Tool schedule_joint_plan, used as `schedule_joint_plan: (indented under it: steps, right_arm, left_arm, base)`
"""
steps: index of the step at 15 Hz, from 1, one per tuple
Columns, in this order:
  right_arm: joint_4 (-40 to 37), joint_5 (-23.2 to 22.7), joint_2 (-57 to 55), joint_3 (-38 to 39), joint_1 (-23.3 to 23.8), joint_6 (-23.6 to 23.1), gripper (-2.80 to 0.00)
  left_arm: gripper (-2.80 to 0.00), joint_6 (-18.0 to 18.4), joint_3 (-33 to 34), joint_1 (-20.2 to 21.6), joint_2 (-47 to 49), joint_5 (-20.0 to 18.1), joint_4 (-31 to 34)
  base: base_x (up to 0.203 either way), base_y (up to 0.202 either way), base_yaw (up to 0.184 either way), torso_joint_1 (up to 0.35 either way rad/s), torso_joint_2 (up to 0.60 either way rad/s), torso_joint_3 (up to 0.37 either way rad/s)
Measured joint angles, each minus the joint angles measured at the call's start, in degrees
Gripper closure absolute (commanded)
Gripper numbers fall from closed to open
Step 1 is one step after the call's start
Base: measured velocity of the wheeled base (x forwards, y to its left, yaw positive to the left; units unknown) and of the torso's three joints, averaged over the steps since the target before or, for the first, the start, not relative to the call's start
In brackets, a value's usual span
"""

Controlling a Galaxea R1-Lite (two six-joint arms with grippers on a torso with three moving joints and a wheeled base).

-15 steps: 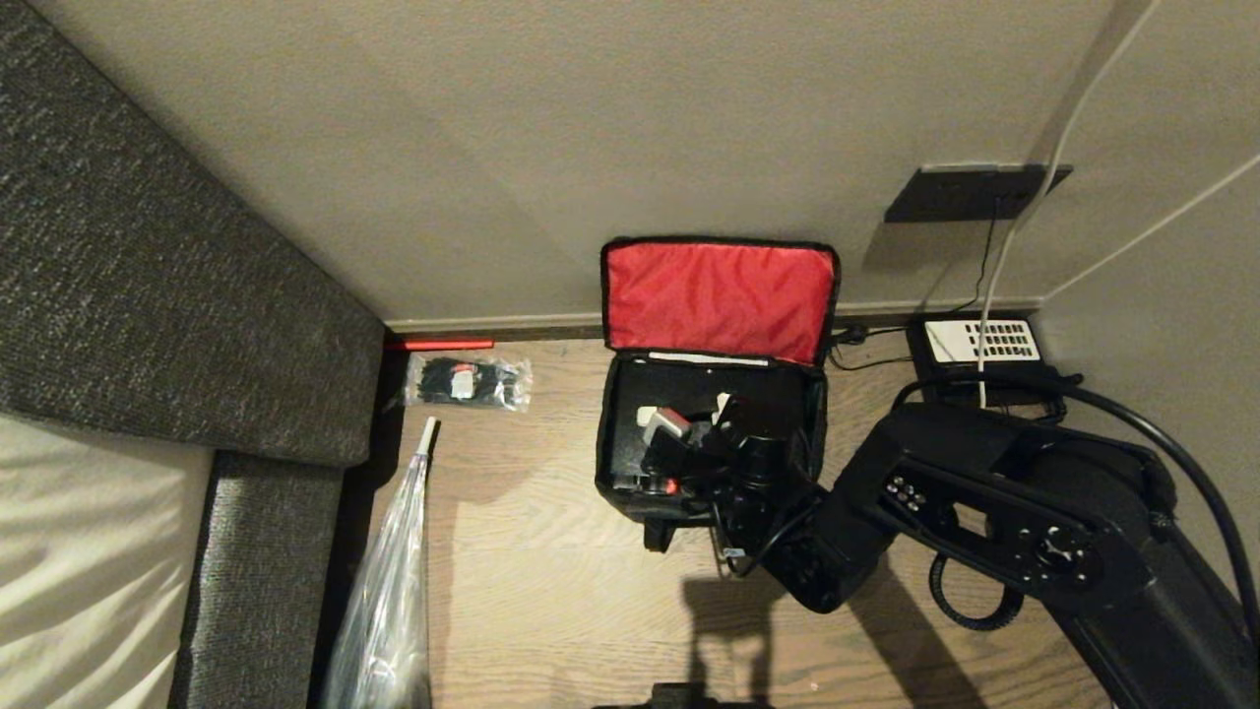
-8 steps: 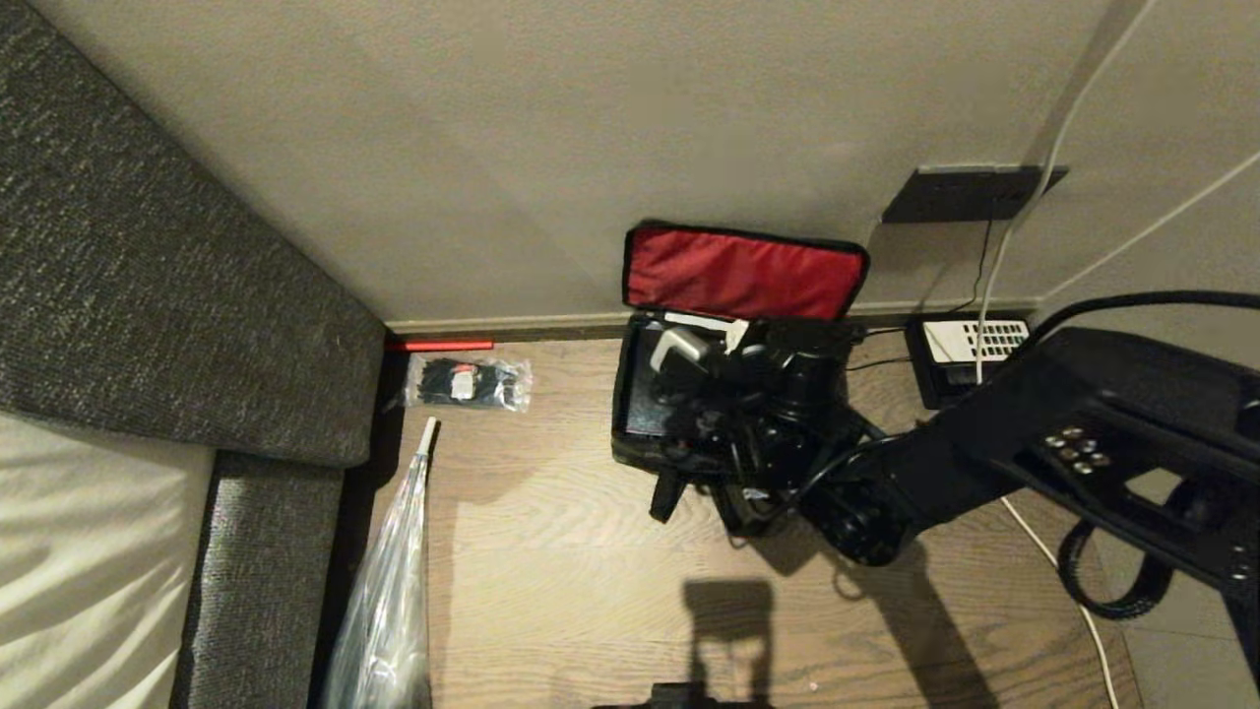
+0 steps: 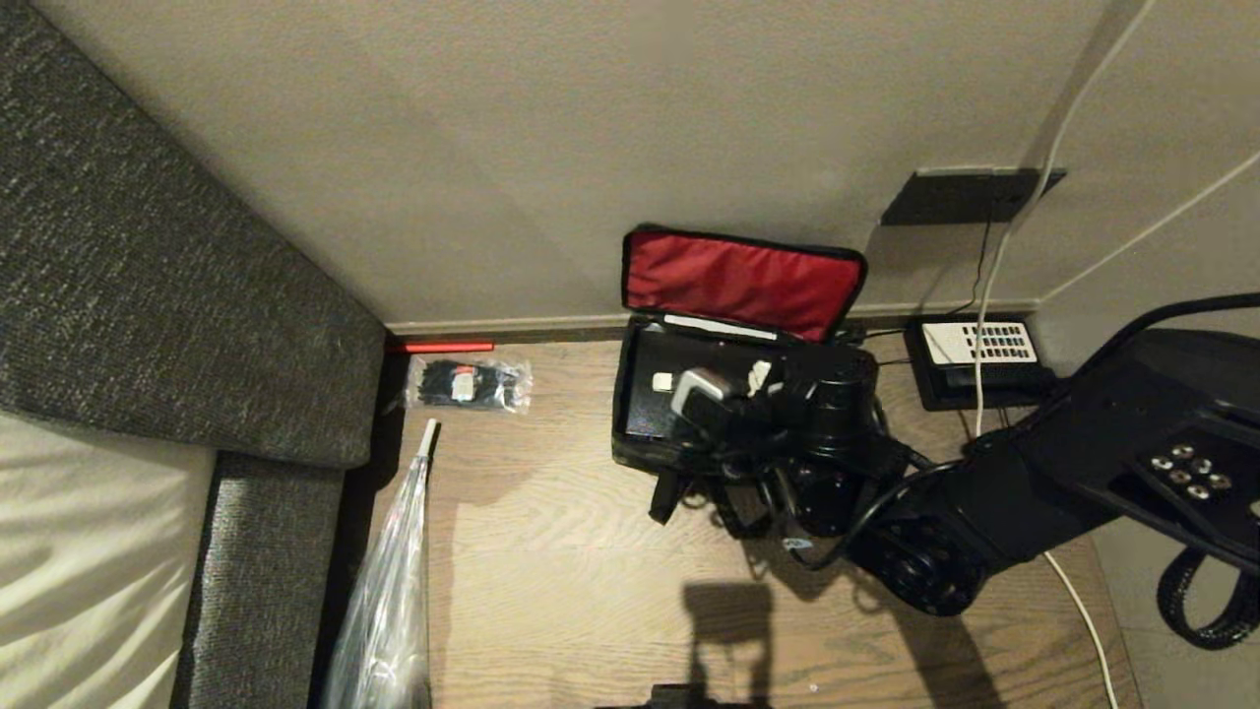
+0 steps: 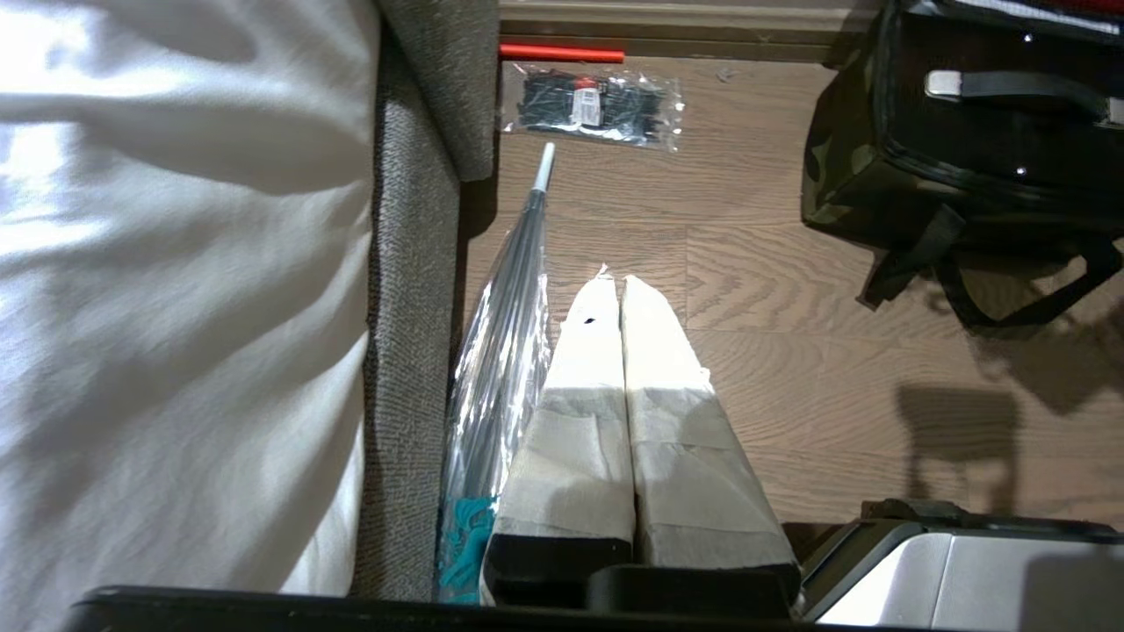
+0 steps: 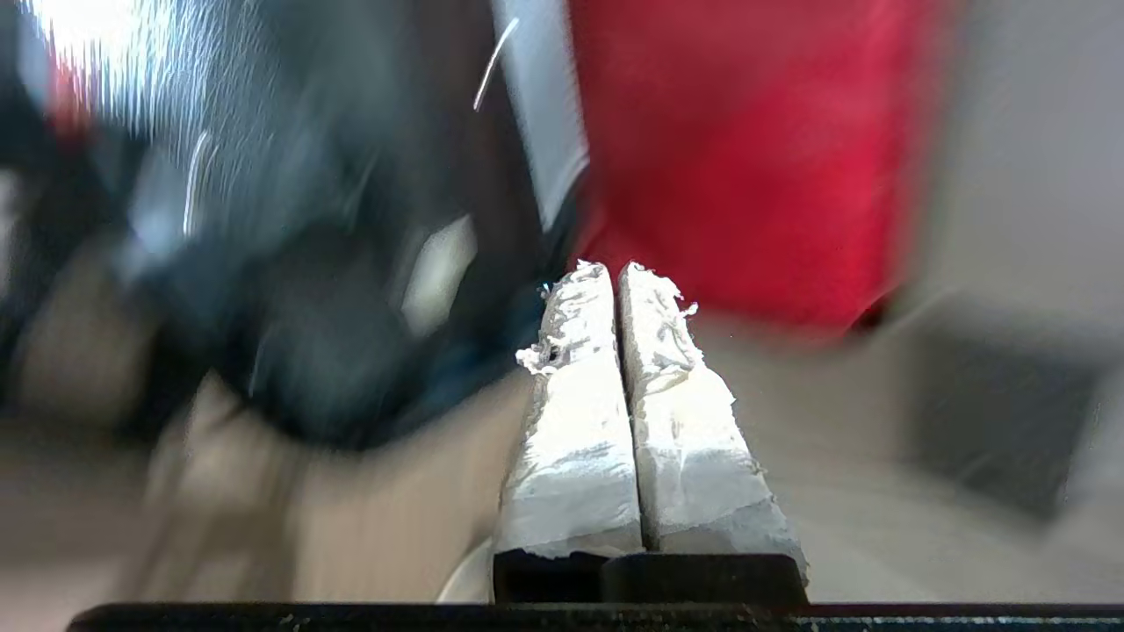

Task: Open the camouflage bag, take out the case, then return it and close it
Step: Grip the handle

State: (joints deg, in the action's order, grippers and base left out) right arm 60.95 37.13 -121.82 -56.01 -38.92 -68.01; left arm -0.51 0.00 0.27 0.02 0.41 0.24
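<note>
Red-lined camouflage bag (image 3: pixel 689 414) stands open at frame centre; your right hand (image 3: pixel 758 379), fingers together and empty, must next part them to grasp the case.

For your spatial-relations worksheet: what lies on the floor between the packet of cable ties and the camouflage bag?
Nothing: in the head view, bare wooden floor separates the packet of cable ties from the camouflage bag. The left wrist view shows the same gap.

The camouflage bag (image 3: pixel 640 448) looked like soft matt cloth, with a slightly shiny red fabric lining (image 3: pixel 740 284) in the lid. The floor (image 3: pixel 551 551) was matt wood-grain plank. The cable ties' packet (image 3: pixel 469 383) was glossy clear plastic, and the sofa (image 3: pixel 148 286) was coarse grey weave. Both grippers' fingers (image 4: pixel 606 395) wore rough white tape.
</note>
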Motion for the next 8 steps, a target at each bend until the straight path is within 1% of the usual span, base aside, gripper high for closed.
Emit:
schedule_joint_plan:
  steps: [1, 3, 4, 5, 8]
  right_arm:
    - [-2.17, 0.43, 0.69, 1.95, -0.06, 2.35, 0.0]
    - [-4.37, 0.4, 1.24, 4.07, -0.35, 8.5, 0.0]
    - [-5.83, 0.58, 1.29, 4.87, -0.16, 9.89, 0.0]
    - [-7.81, 0.69, 1.39, 5.73, -0.16, 10.17, 0.0]
    - [-8.47, 0.69, 0.95, 5.68, -0.17, 10.11, 0.0]
  left_arm:
    - [0.0, 0.0, 0.0, -0.03, 0.0, 0.0, 0.0]
    - [0.0, 0.0, 0.0, -0.12, 0.0, 0.0, 0.05]
    - [0.0, 0.0, 0.0, -0.03, 0.0, 0.0, 0.0]
    - [0.0, 0.0, 0.0, -0.01, 0.0, -0.01, 0.0]
    - [0.0, 0.0, 0.0, -0.03, 0.0, 0.0, 0.0]
  base:
    - [0.0, 0.0, 0.0, 0.0, 0.0, 0.0]
    - [0.0, 0.0, 0.0, 0.0, 0.0, 0.0]
    - [0.0, 0.0, 0.0, 0.0, 0.0, 0.0]
    - [0.0, 0.0, 0.0, 0.0, 0.0, 0.0]
    - [0.0, 0.0, 0.0, 0.0, 0.0, 0.0]
